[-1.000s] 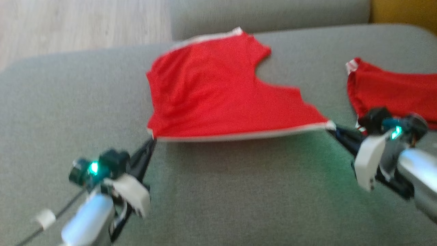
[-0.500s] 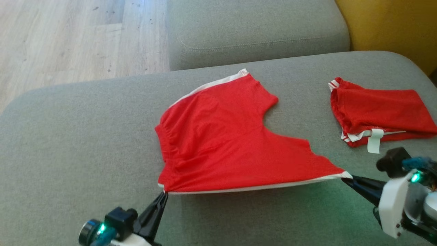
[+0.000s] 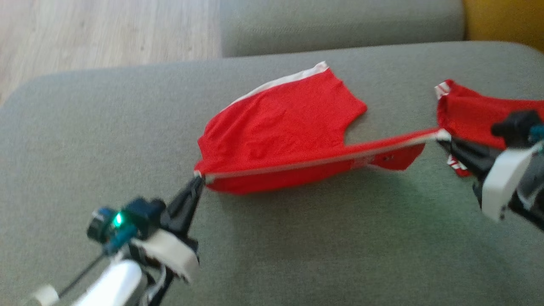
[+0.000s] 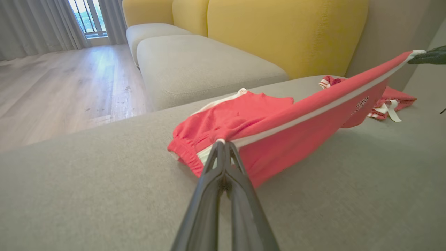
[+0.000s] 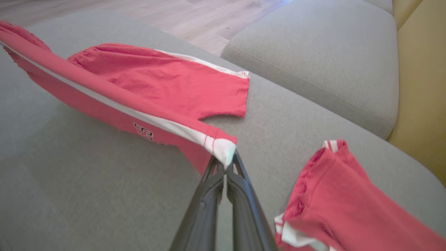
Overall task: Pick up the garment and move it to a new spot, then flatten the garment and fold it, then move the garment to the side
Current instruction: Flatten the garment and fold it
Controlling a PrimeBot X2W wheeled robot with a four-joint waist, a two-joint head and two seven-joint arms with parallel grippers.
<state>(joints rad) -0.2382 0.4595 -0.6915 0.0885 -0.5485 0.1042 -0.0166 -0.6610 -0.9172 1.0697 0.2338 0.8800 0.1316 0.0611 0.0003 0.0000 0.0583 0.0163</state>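
The garment (image 3: pixel 293 123) is a pair of red shorts with white side stripes, lying on a grey sofa seat (image 3: pixel 106 127). My left gripper (image 3: pixel 198 177) is shut on its waistband corner (image 4: pixel 217 144). My right gripper (image 3: pixel 443 138) is shut on the white hem corner (image 5: pixel 224 150) of the near leg. That near leg hangs stretched between the two grippers, raised off the seat, its striped edge (image 4: pixel 313 111) taut. The far leg (image 5: pixel 167 80) lies flat on the cushion.
A second red garment (image 3: pixel 476 112) lies folded at the right, close behind my right gripper, also seen as red cloth (image 5: pixel 341 202) beside its fingers. Another grey cushion (image 3: pixel 340 21) and a yellow backrest (image 4: pixel 285 31) lie beyond; wooden floor (image 3: pixel 106 29) at far left.
Both grippers have lifted the near edge of the shorts off the seat. The head camera has shifted between frames.
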